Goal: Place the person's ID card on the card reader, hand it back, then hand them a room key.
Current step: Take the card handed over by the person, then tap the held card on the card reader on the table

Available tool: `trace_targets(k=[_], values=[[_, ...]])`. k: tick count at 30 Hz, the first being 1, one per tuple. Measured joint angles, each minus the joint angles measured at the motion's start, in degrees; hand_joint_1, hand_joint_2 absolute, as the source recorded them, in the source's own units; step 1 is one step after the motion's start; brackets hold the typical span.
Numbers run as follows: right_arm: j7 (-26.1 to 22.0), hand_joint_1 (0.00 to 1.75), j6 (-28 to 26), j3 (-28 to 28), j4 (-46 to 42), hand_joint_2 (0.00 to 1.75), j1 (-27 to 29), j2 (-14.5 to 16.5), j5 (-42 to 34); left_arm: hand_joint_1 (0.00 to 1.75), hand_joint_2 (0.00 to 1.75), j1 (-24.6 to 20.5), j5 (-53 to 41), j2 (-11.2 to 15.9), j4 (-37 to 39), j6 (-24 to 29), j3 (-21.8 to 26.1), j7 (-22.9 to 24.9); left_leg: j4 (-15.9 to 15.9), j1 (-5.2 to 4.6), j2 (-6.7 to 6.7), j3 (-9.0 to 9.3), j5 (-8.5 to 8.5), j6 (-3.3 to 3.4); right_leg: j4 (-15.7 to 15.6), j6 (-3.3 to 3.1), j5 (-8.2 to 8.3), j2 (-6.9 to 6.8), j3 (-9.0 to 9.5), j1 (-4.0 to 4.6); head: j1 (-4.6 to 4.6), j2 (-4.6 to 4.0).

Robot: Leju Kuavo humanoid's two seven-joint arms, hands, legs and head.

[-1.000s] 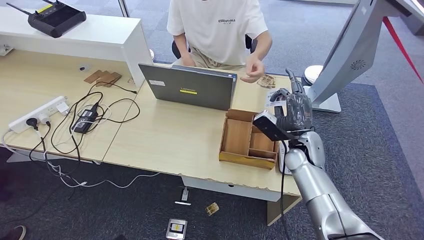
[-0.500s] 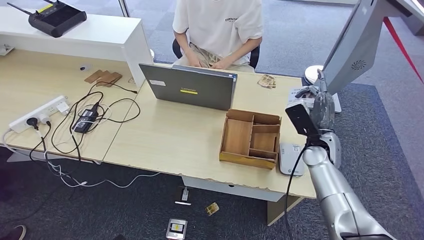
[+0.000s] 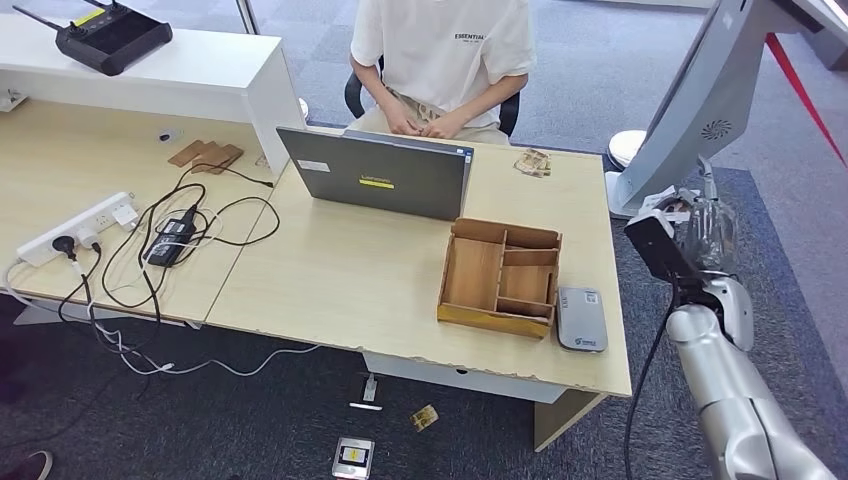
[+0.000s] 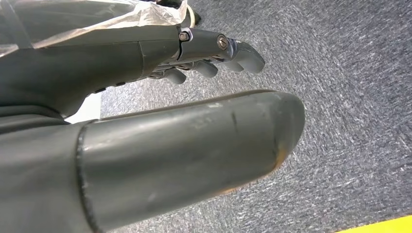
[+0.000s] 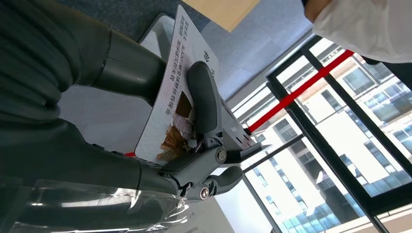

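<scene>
My right hand [image 5: 145,145] pinches the thin white printed ID card [image 5: 177,97] between thumb and a finger, off the desk's right edge, well apart from the grey flat card reader [image 3: 581,318] by the wooden compartment tray [image 3: 500,275]. Card looks light, stiff, slippery; best held by its edges. Since a second ago the hand has swung right, away from the person [image 3: 445,60]. Left hand [image 4: 160,111] hangs over carpet, fingers apart, holding nothing.

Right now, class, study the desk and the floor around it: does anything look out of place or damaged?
Yes. Three small items lie on the carpet under the desk's front edge: a white piece, a crumpled scrap and a card-like device, as if dropped. That edge also looks chipped. A tangle of cables sprawls beside the power strip.
</scene>
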Motion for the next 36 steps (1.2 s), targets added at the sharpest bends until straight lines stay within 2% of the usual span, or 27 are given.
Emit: trace_targets(k=[8, 13, 23, 36], values=[[1.3, 1.75, 1.2, 0.0, 0.3, 1.75, 1.1, -0.7, 2.2, 0.00, 0.00, 0.2, 0.0, 0.0, 0.0, 0.2, 0.0, 0.0, 0.0, 0.00, 0.00, -0.01, 0.00, 0.00, 0.0, 0.00, 0.00, 0.00, 0.00, 0.01, 0.00, 0.00], [5.3, 1.75, 5.6, 0.2, 2.4, 1.75, 5.4, -1.8, 7.5, 0.00, 0.00, 0.5, -0.2, 0.1, 0.0, 0.9, 0.0, -0.1, 0.0, 0.00, 0.00, -0.03, -0.01, 0.01, 0.0, 0.00, 0.00, 0.00, -0.01, 0.00, -0.01, 0.00], [6.7, 1.75, 6.8, 0.1, 4.5, 1.75, 9.6, -2.5, 7.9, 0.00, 0.00, 0.5, -1.1, 0.3, 0.0, 0.9, 0.0, 0.3, 0.0, 0.00, 0.00, -0.04, -0.01, 0.01, 0.0, 0.00, 0.00, 0.00, -0.02, 0.00, 0.00, 0.00], [7.7, 1.75, 7.4, 0.2, 4.5, 1.75, 11.8, -2.4, 8.3, 0.00, 0.00, 0.4, -1.8, 0.6, 0.0, 0.9, 0.0, 0.7, 0.0, -0.01, 0.01, -0.04, -0.01, 0.01, 0.0, 0.00, 0.00, 0.00, -0.01, 0.00, -0.01, 0.00]])
